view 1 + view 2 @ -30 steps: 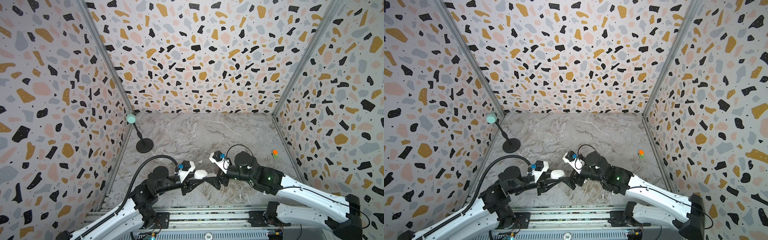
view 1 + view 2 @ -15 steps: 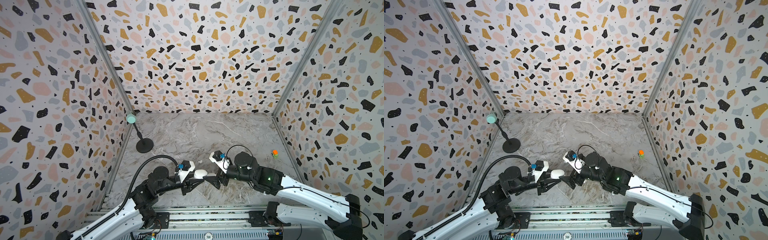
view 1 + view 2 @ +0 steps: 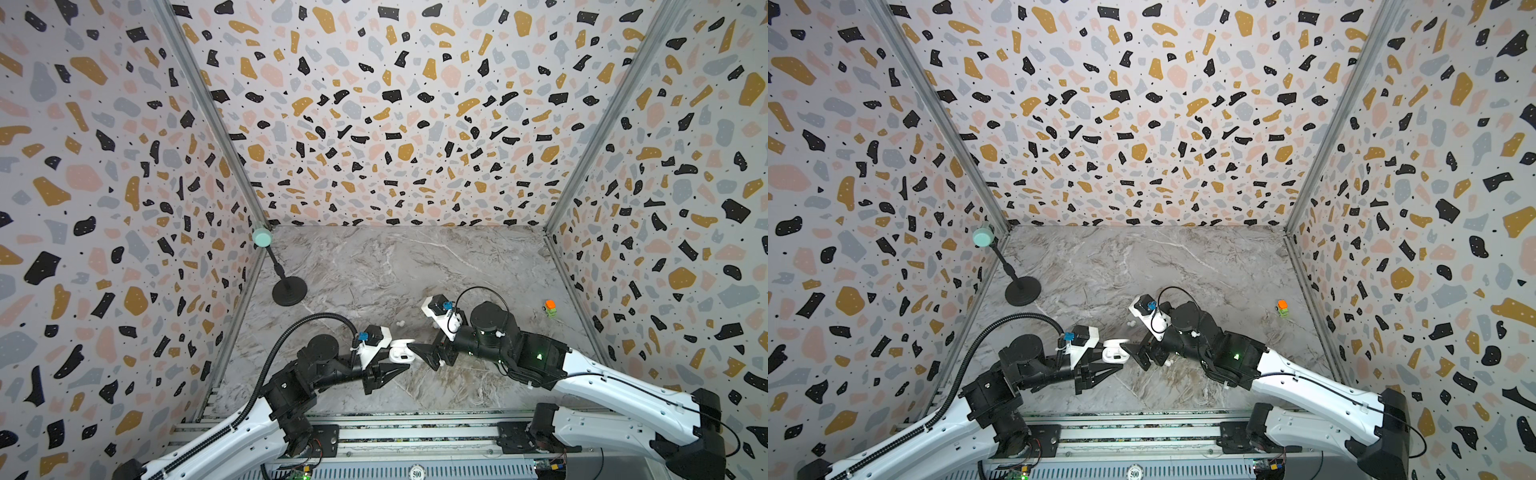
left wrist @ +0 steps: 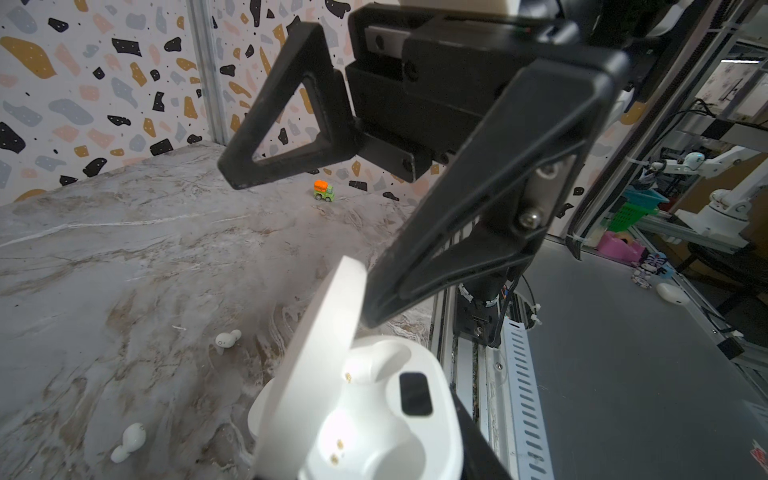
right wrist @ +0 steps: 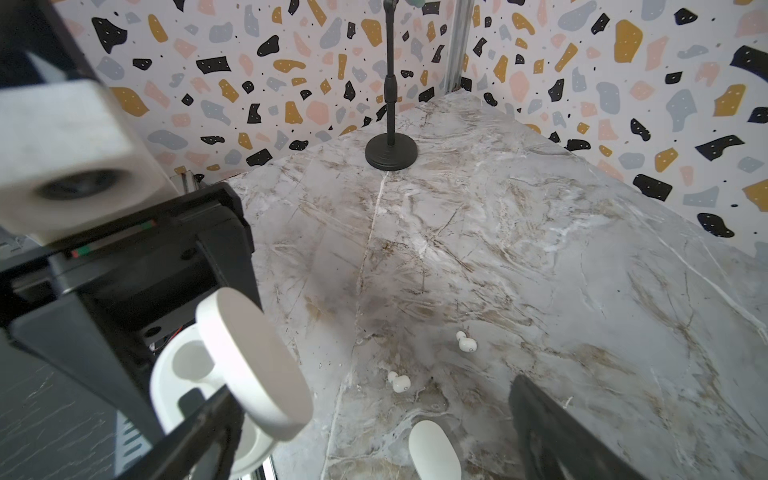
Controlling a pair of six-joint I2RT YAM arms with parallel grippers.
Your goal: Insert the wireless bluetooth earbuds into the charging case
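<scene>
Though shut a second ago, now gapes lid-up: charging case [image 3: 400, 354], clamped in closed left gripper [image 3: 398, 363]. Loose on marble [image 3: 374, 270] beyond: two earbuds [image 4: 227, 340]. Beside lid [image 4: 328, 332]: right gripper [image 3: 424, 355], jaws wide, empty. Sockets bare, ready for loading.

- Robotics lab, test cell: terrazzo-print wall panels [image 3: 374, 124] on three sides of grey marble-look tabletop [image 3: 395, 266].
- Front edge: silver slotted aluminium rail [image 3: 415, 436].
- Beyond it, another white robot arm [image 4: 723, 208].
</scene>
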